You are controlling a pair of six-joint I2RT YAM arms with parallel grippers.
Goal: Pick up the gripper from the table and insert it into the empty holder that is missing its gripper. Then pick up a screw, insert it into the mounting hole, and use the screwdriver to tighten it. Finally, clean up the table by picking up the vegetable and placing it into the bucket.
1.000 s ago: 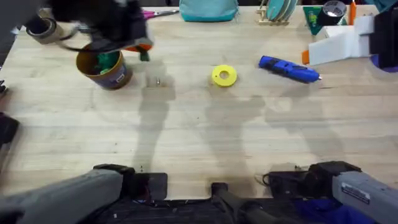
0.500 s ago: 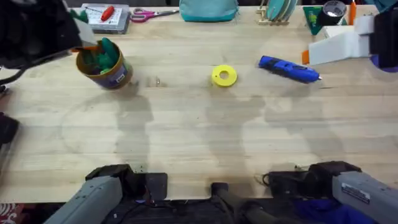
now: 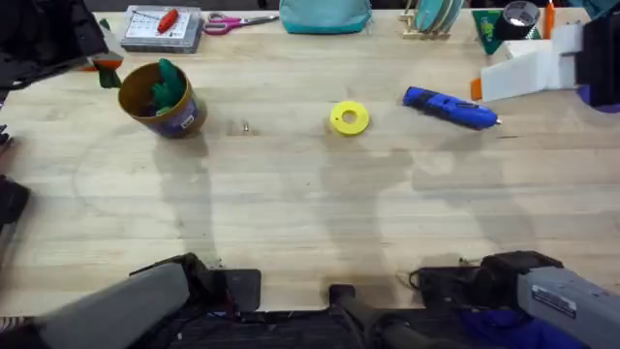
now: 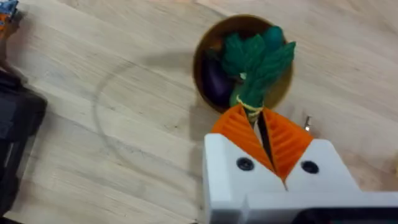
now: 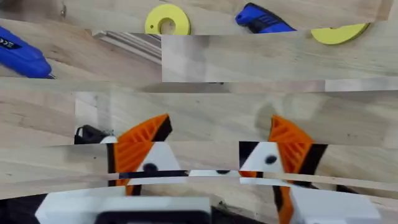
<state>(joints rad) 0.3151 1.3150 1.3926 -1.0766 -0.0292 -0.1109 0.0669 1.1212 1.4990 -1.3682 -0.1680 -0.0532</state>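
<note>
The left gripper is seen above the bucket, its pads nearly shut with the vegetable between them. The vegetable is held by the fingertips, not yet in the bucket. The right gripper is held open, though its view is broken up. The screwdriver is laid well apart.

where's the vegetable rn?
In the left gripper at the overhead view's upper left: the vegetable pokes out from it. The left hand sits beside the can.
</note>
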